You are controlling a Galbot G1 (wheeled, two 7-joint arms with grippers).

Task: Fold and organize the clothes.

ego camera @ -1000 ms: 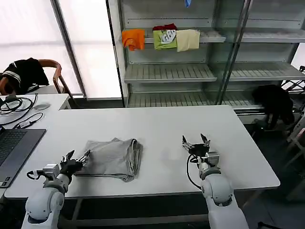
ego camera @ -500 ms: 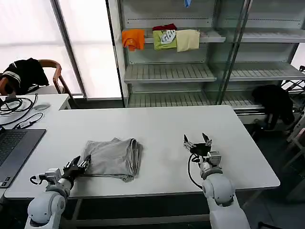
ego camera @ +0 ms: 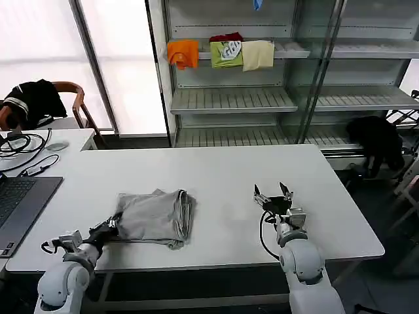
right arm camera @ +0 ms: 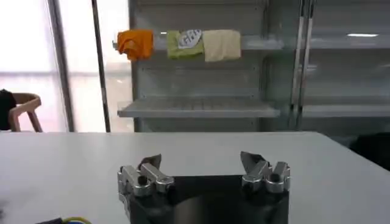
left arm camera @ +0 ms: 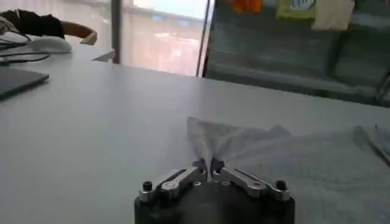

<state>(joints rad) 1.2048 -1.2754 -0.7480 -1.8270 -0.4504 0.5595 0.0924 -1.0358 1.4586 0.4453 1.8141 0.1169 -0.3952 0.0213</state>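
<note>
Left gripper [left arm camera: 207, 165]: fingers pressed together on a pinched-up fold at the near left corner of the folded light grey cotton shirt [ego camera: 154, 216]; in the head view this gripper [ego camera: 110, 227] sits low by the table's front edge, left of centre.
Folded light grey cotton shirt: lying flat on the white rectangular table [ego camera: 216, 173], front-left area, its near edge just short of the table's front edge; the right side is a thick rolled fold.
Right gripper [ego camera: 273, 196]: fingers spread wide, holding nothing, hovering over bare tabletop right of centre; the wrist view shows the same, tips [right arm camera: 250, 159] well apart.
Open room: broad bare surface between shirt and right gripper, and all along the back edge and right side.
Left edge: a dark laptop [ego camera: 19, 204] sits at the table's left edge, near the left arm.
Beyond the back edge: grey metal shelving [ego camera: 236, 98] carrying small orange, green and cream folded pieces [ego camera: 222, 52] on an upper shelf.
</note>
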